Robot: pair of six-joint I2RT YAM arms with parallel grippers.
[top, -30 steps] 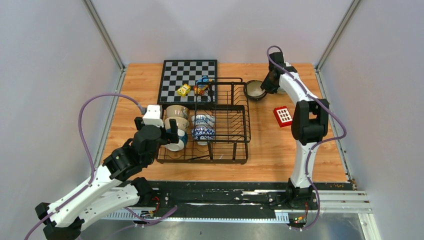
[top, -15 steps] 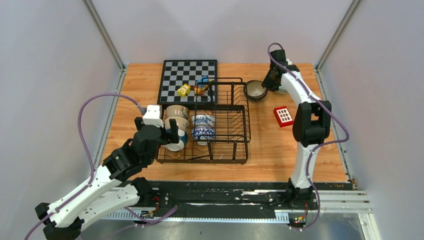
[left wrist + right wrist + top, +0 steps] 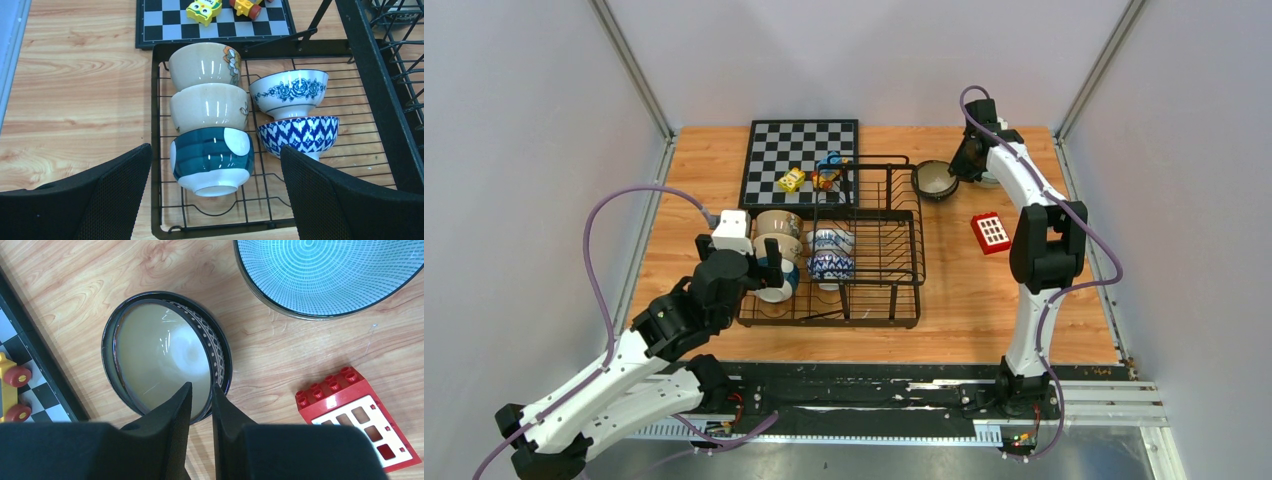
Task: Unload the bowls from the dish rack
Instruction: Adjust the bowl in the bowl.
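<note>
The black wire dish rack [image 3: 894, 292] holds several bowls on their sides. In the left wrist view two beige bowls [image 3: 202, 62] and a teal-banded bowl [image 3: 210, 155] lie in a row beside a floral blue-and-white bowl [image 3: 290, 92] and a blue zigzag bowl [image 3: 300, 135]. My left gripper [image 3: 214, 150] is open, one finger on each side of the teal-banded bowl and above it. A dark bowl [image 3: 160, 355] with a pale inside sits on the table right of the rack. My right gripper [image 3: 201, 387] is nearly closed over its near rim. A pale lined bowl [image 3: 325, 275] lies beyond.
A chessboard [image 3: 799, 150] with yellow and orange toy blocks [image 3: 792, 179] lies behind the rack. A red and white block [image 3: 990, 232] lies on the wood right of the rack, near the right arm. The rack's right half shows only bare wire.
The right wrist has risen slightly; the dark bowl has stayed in place. The left arm has barely moved.
</note>
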